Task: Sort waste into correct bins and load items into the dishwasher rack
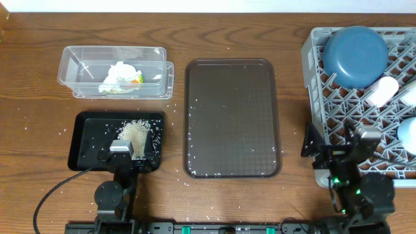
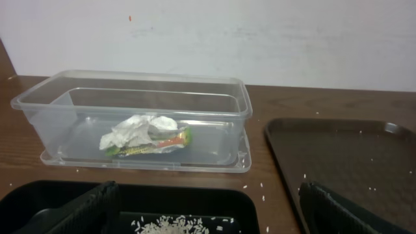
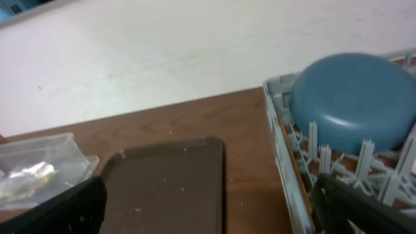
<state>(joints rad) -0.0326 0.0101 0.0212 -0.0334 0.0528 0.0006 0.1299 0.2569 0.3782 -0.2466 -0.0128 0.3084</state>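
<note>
The clear tub at the back left holds the crumpled white tissue and the yellow-green wrapper. The black tray in front of it holds the rice heap. My left gripper is open and empty, well above the tray's near end, with rice below its fingers. The grey rack at the right holds the dark-blue dish, a pale pink cup, a white cup and the light-blue bowl. My right gripper is open and empty at the rack's near-left corner. No chopsticks show.
The brown serving tray lies between the bins and the rack, with loose rice grains on it. More grains are scattered on the wooden table around the black tray and along the front edge. A white wall stands behind the table.
</note>
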